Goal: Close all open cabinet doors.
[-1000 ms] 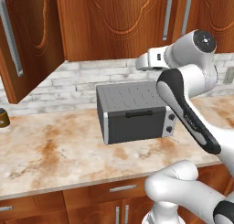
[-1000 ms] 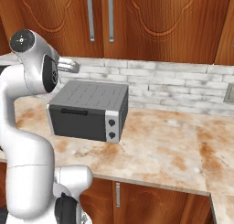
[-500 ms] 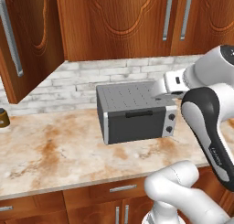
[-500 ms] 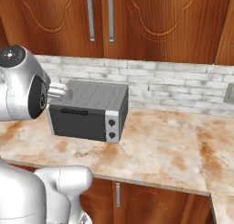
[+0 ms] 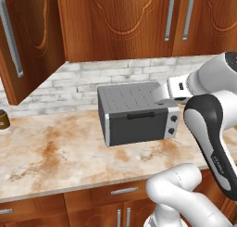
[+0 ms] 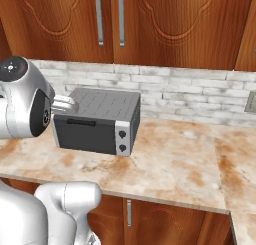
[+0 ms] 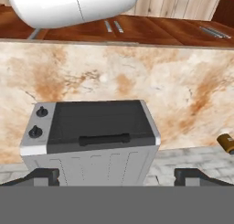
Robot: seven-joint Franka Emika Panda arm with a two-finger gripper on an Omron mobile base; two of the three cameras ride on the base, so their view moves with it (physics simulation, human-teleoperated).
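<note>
One tall reddish-brown cabinet door (image 5: 32, 40) stands swung open at the far left, its long silver bar handle (image 5: 11, 40) facing the counter. The wall cabinet doors (image 5: 139, 22) above the toaster oven sit flush, and the same pair (image 6: 110, 19) shows from the other side. A brown panel (image 6: 247, 29) at the right edge may be another door; I cannot tell whether it is open. My gripper (image 7: 118, 175) hovers in front of the toaster oven, far right of the open door. Its fingertips (image 7: 45, 176) are wide apart, open, with nothing between them.
A dark grey toaster oven (image 5: 139, 114) stands mid-counter against the brick backsplash, also seen as the toaster oven (image 6: 97, 121). A small brown jar (image 5: 3, 119) sits at the counter's left end. A wall outlet (image 6: 251, 101) is at the right. Drawer fronts (image 5: 111, 193) run below.
My hand has dropped from in front of the upper cabinets down to just in front of the toaster oven's top, and the upper arm has swung lower. The doors have not moved.
</note>
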